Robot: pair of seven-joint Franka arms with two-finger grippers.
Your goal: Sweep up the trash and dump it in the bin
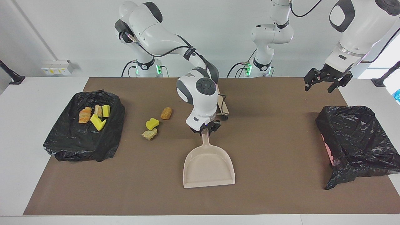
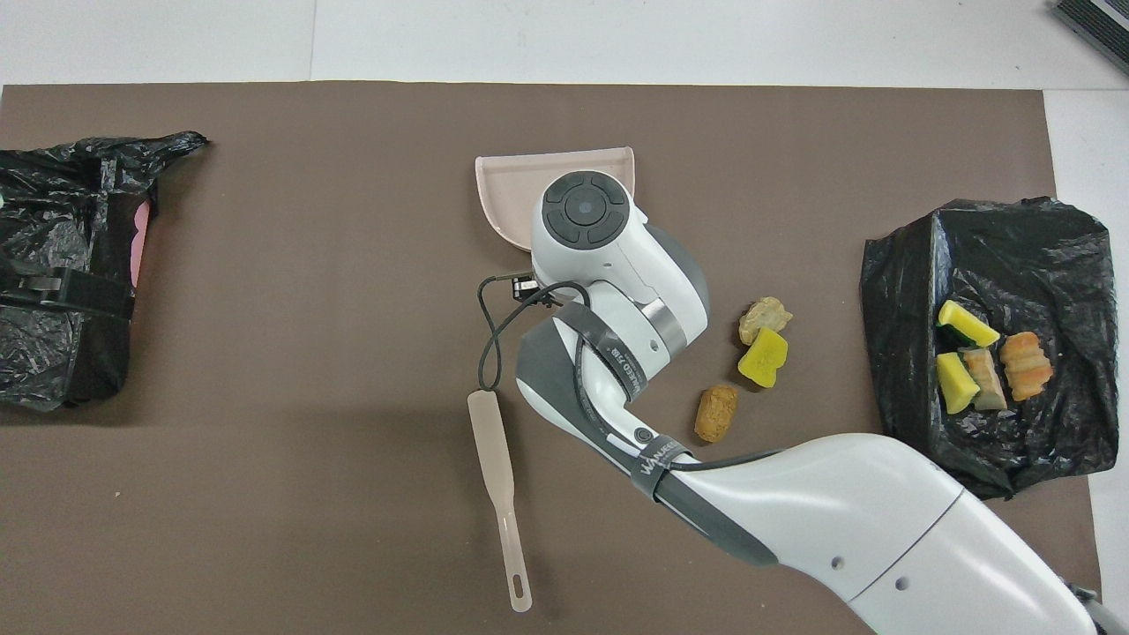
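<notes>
The beige dustpan (image 1: 208, 167) (image 2: 520, 185) lies flat on the brown mat, its handle pointing toward the robots. My right gripper (image 1: 205, 129) is at the end of that handle; in the overhead view my own wrist hides it. Three pieces of trash lie loose on the mat toward the right arm's end: a tan lump (image 1: 166, 113) (image 2: 716, 413), a yellow sponge piece (image 1: 152, 123) (image 2: 764, 358) and a pale lump (image 1: 149, 134) (image 2: 764, 317). Several more sit in the black-bagged bin (image 1: 78, 140) (image 2: 1014, 256). My left gripper (image 1: 323, 82) waits open in the air over the bin at the left arm's end.
The beige brush (image 2: 498, 485) lies on the mat nearer the robots than the dustpan, its bristle end (image 1: 223, 109) partly covered by my right arm. A second black-bagged bin (image 1: 356, 137) (image 2: 53, 265) stands at the left arm's end of the table.
</notes>
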